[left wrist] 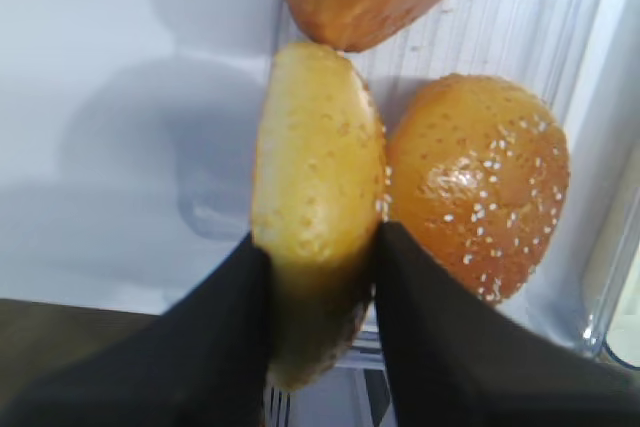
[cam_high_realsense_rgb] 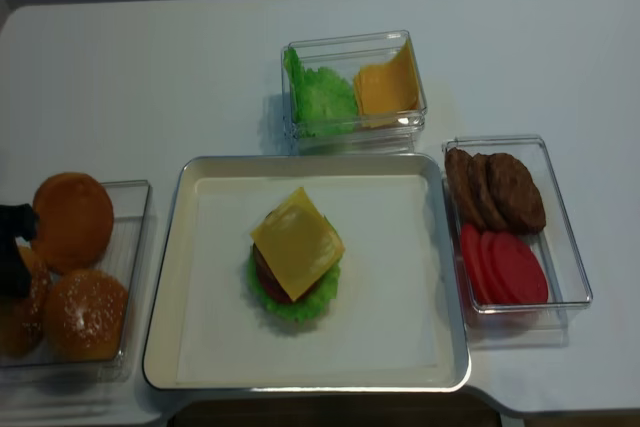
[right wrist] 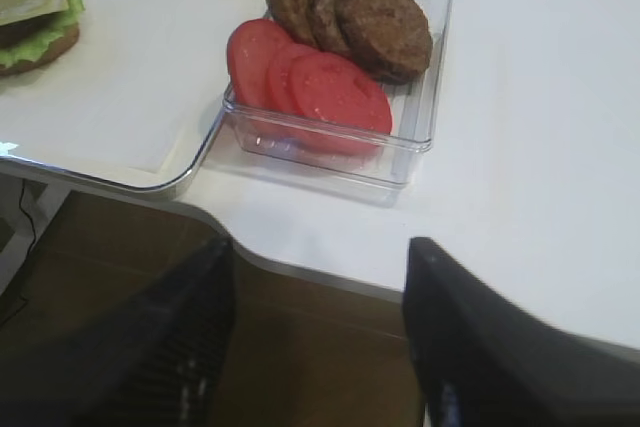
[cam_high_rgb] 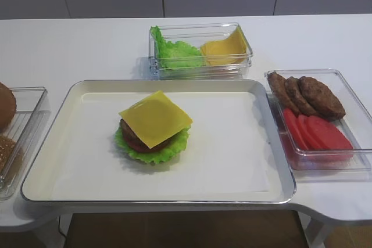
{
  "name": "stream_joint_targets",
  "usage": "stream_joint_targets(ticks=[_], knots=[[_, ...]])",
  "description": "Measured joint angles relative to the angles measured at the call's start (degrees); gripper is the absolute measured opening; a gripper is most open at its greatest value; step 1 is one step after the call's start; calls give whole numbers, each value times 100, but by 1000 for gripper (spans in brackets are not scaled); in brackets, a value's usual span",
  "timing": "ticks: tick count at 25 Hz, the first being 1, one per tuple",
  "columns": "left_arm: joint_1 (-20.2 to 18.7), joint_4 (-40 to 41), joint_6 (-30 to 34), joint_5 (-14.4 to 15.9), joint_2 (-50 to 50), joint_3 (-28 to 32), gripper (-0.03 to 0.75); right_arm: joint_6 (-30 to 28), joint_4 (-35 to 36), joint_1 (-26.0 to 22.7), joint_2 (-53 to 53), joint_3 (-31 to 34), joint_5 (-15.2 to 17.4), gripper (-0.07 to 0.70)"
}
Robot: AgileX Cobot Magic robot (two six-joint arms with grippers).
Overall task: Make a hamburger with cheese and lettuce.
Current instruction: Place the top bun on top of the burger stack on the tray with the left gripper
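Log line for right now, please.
left hand: shut on bun top | right hand: open, idle | hamburger: cheese uppermost, no bun top

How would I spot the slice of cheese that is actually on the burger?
Find the big metal tray at the table's middle. On it sits the hamburger, and the cheese is the flat yellow square on top, corners overhanging. The other yellow slices are bunched in a clear box behind the tray.

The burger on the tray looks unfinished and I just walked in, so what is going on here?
The hamburger sits on the tray as lettuce, patty and cheese, with no top bun. The left pincer is shut on a bun half, held on edge over the bun container at the left. The right pincer hangs open off the table edge, near the box of patties and tomato slices, holding nothing.
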Motion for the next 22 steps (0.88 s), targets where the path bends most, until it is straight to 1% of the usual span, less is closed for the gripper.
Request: stream_joint_targets(ticks=[12,18,22], knots=[[0,-15,-58,11,-381,0,225,0,0,0,0,0,0,424],[0,-244,-58,11,-428,0,225,0,0,0,0,0,0,424],[0,-259,-71,22,-627,0,225,0,0,0,0,0,0,424]])
